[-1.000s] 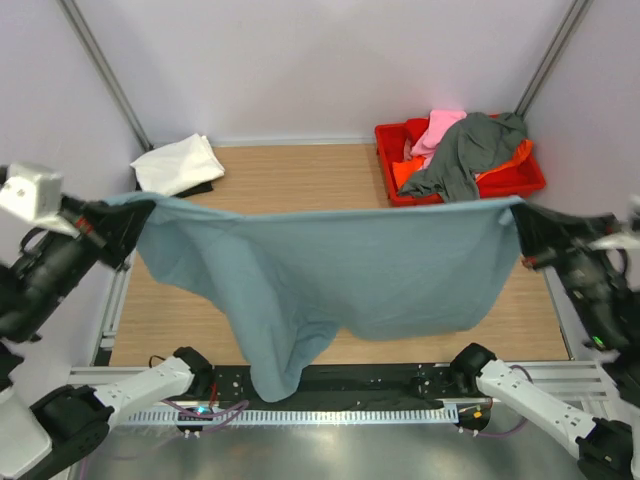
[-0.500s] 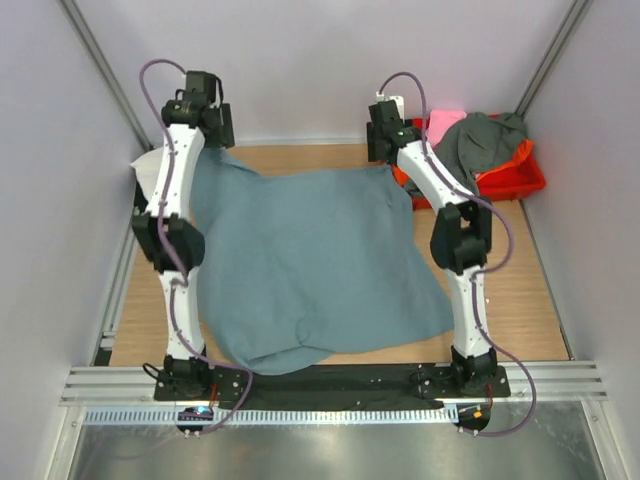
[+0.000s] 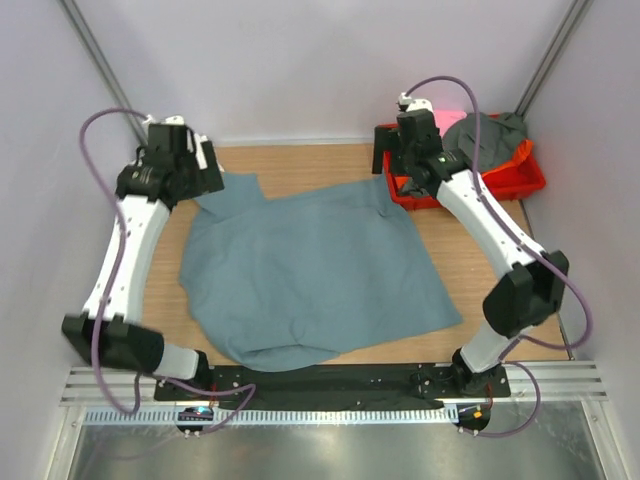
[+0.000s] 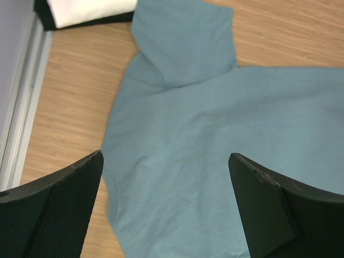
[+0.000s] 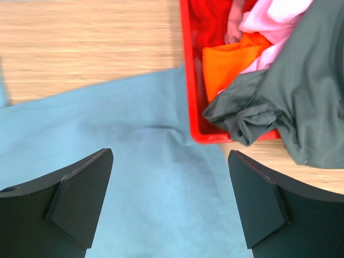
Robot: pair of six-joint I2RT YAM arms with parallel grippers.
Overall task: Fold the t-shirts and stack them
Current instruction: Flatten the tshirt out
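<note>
Left arm, right arm: white shells, black joints and wrist blocks. Purple cable looped along each. Black bases. Fingers: matte black, wedge-shaped, inner face apparently fine-textured.

Large t-shirt lies spread mid-table, near hem at table's near edge btwn arm bases. One sleeve points far-L twd folded t-shirt in far-L corner, the two touching. Crate sits far R, its L wall touching large shirt's far-R corner. Heap of t-shirts in crate, one hanging over near rim.
</note>
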